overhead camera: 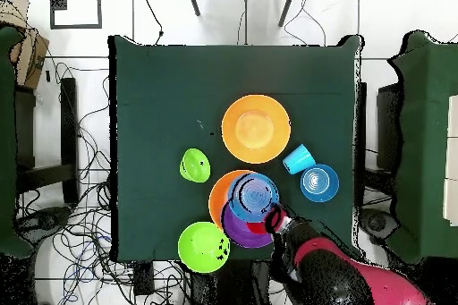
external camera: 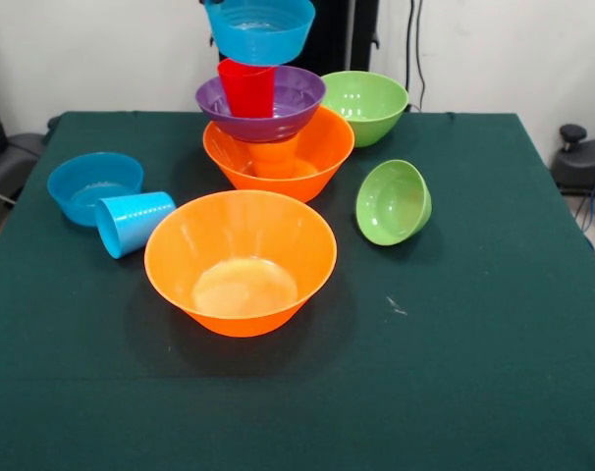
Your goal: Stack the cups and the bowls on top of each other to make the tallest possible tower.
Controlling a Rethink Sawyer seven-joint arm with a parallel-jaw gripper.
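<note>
The tower stands at the back middle of the table: a large orange bowl [external camera: 322, 147], an orange cup [external camera: 275, 159], a purple bowl [external camera: 297, 98] and a red cup [external camera: 246, 88]. A small blue bowl [external camera: 260, 29] is held in the air above and in front of the red cup. In the overhead view the held blue bowl [overhead camera: 253, 196] covers most of the tower. My gripper [overhead camera: 275, 221] is at that bowl's rim on the robot's side. In the front view only a dark tip [external camera: 207, 4] shows at the top edge.
A second large orange bowl [external camera: 241, 257] sits in front of the tower. A light blue cup [external camera: 133, 223] lies on its side beside another small blue bowl [external camera: 93, 186]. A large green bowl [external camera: 364, 105] stands upright right of the tower. A small green bowl [external camera: 393, 202] is tipped on its side.
</note>
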